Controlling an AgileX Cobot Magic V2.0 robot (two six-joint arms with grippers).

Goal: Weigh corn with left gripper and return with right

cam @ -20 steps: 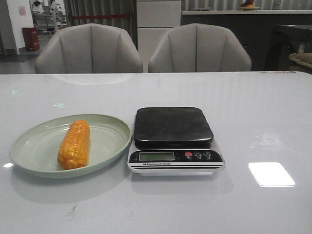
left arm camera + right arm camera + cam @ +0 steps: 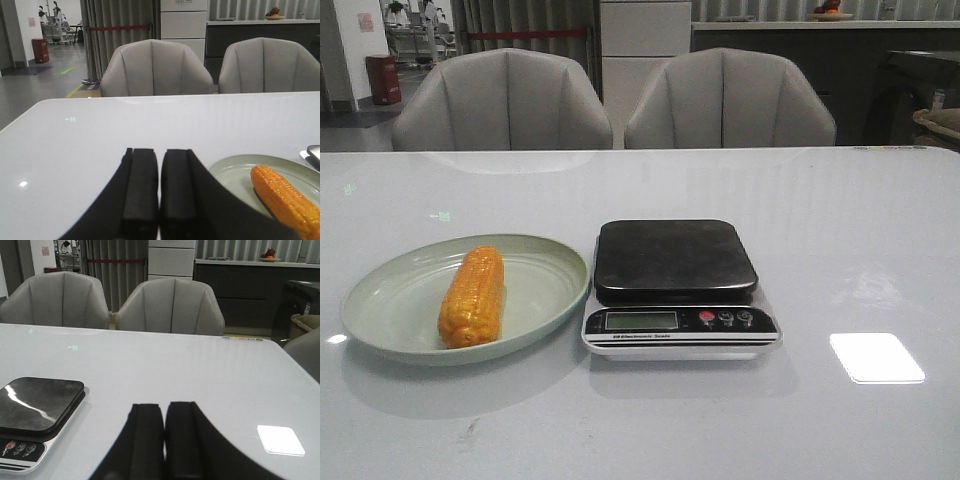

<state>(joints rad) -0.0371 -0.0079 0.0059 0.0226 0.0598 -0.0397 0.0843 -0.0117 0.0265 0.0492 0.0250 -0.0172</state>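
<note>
Currently the corn [image 2: 472, 297] lies on the pale green plate [image 2: 380, 300], at nine o'clock from the scale [image 2: 675, 288]. Both the left gripper [image 2: 159, 200] and right gripper [image 2: 164, 440] are partly open, holding nothing.

The table [image 2: 860, 230] is a smooth, glossy pale surface with bright reflections. The plate [image 2: 380, 310] looks like matt pale-green plastic. The corn [image 2: 472, 296] is bumpy and slightly shiny. The scale [image 2: 680, 330] has a dark, glossy platform on a white plastic body. Both chairs [image 2: 502, 100] look softly upholstered.
</note>
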